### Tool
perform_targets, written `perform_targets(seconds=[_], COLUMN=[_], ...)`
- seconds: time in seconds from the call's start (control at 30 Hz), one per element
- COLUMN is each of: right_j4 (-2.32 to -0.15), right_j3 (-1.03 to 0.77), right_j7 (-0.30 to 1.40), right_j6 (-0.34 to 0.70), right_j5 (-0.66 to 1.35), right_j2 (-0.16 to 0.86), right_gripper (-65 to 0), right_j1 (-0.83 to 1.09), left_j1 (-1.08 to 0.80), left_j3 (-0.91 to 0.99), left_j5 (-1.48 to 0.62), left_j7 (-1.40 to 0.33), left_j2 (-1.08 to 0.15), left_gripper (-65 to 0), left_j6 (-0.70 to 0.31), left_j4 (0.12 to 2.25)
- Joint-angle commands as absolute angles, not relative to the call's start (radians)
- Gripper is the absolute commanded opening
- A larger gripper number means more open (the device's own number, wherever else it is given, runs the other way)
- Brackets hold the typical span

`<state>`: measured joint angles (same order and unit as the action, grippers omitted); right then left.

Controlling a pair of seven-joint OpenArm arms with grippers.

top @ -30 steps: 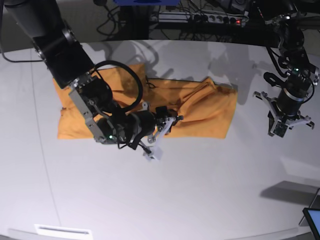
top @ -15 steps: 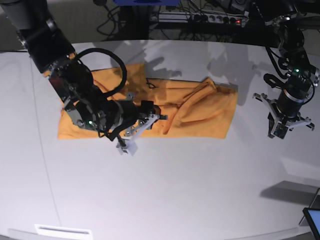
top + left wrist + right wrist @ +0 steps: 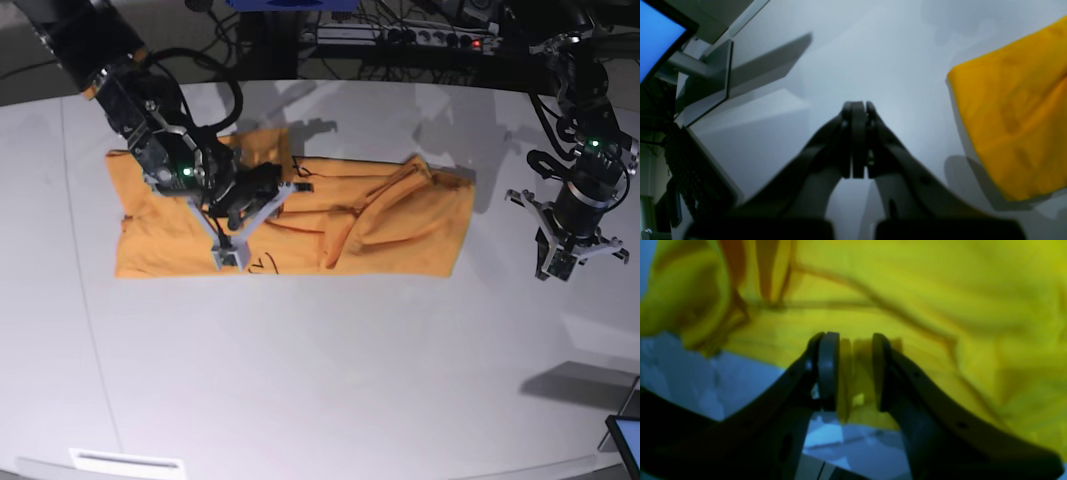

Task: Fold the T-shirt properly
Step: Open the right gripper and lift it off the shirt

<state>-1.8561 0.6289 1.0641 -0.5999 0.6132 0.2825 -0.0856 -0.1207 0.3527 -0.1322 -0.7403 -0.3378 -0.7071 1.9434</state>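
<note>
Right end effector (image 3: 850, 371) partly open above T-shirt (image 3: 400, 225), left end effector (image 3: 858, 140) closed, empty, hovering over table (image 3: 330, 380)

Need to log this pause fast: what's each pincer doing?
Left pincer: shut, empty, beside the T-shirt.
Right pincer: partly open, empty, above the T-shirt.

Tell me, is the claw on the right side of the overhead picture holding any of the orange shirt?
No: that left claw hangs shut over bare table, clear of the T-shirt.
</note>
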Motion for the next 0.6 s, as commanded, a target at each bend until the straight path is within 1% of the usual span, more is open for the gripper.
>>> perform_targets(seconds=[0.0,0.07,0.2,0.33,0.47,0.57], right_j4=[-1.879,-1.879,-1.883,-1.966,-1.985,-1.985], right_j3=[0.624,0.624,0.624,0.625,0.636,0.696], right_j7=[1.044,1.044,1.052,1.053,1.125,1.175], right_j6=[-0.596,-0.596,-0.598,-0.598,-0.598,-0.598], right_j5=[0.61,0.608,0.608,0.607,0.607,0.607], right_j2=[0.285,0.286,0.289,0.292,0.289,0.291], right_gripper=[-48.6,-48.6,-48.7,-48.7,-48.7,-48.7], right_j1=[-0.101,-0.093,-0.091,-0.059,-0.047,-0.047], left_j1=[-0.13,-0.142,-0.137,-0.128,-0.128,-0.125], left_j3=[0.357,0.357,0.357,0.358,0.358,0.358], left_j5=[-0.14,-0.14,-0.14,-0.139,-0.14,-0.14], left_j7=[-0.723,-0.723,-0.723,-0.723,-0.723,-0.723], left_j2=[-0.338,-0.32,-0.325,-0.341,-0.348,-0.343], left_gripper=[-65.0,-65.0,-65.0,-65.0,-65.0,-65.0], left_j6=[-0.698,-0.698,-0.698,-0.698,-0.698,-0.698], left_j4=[1.957,1.957,1.957,1.957,1.957,1.957])
